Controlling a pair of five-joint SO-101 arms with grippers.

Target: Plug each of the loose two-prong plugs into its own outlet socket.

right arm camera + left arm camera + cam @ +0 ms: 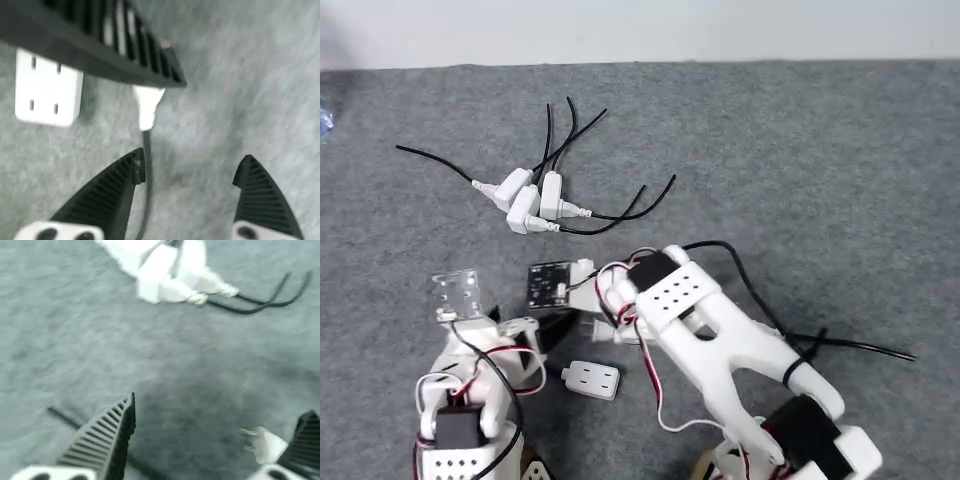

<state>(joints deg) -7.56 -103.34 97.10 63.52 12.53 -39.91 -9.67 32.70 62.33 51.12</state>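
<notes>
Three white outlet blocks (530,198) with black-corded plugs in them lie bunched on the grey carpet at the back left, and appear in the left wrist view as outlet blocks with plugs (170,275) in them. A white outlet block (592,379) lies near the front between the two arms, also seen as the outlet block (47,87). Another white plug (147,105) lies on the carpet beside that block, its cord running along one finger of my open right gripper (194,156). My left gripper (220,407) is open too, with this plug (265,445) close to one of its fingers (305,440). Neither gripper holds anything.
The left gripper's black finger (105,40) crosses just over the plug in the right wrist view, so both grippers crowd the same spot. A black cable (850,345) trails off the right arm. Bare grey carpet (800,160) spreads to the back right.
</notes>
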